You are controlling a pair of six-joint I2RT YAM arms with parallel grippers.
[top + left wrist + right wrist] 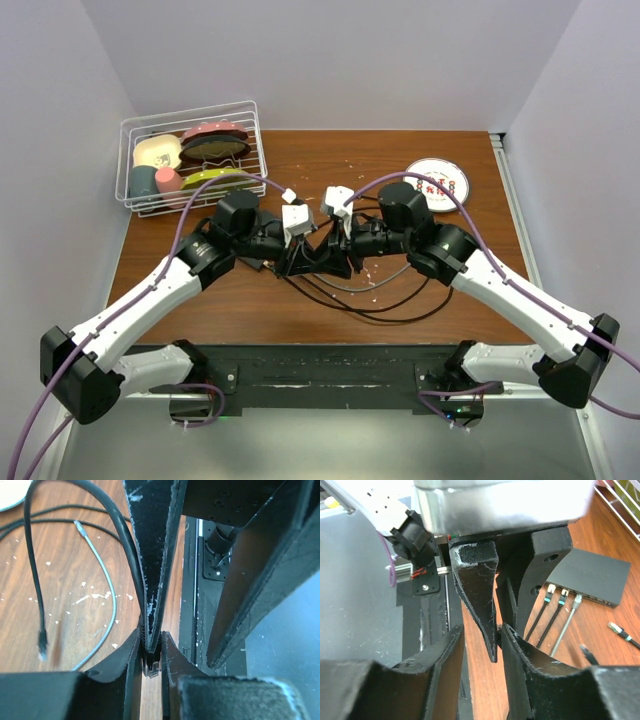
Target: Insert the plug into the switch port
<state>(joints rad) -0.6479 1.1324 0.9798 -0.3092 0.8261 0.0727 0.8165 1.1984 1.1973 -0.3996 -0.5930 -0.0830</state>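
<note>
Zero insertion yet: your left gripper (150,647) clamps the plug (150,668), your right gripper (481,629) brackets one left finger with jaws apart, both off the switch port (600,601).

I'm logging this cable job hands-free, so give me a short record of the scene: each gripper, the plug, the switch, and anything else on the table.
left gripper: shut on the plug, with its black cable trailing away
right gripper: open, jaws on either side of one left finger
switch: flat on the table, three cables plugged into its edge
plug status: not yet in a port
loose cable end: on the wood near the switch
white disc: far right of the table
</note>
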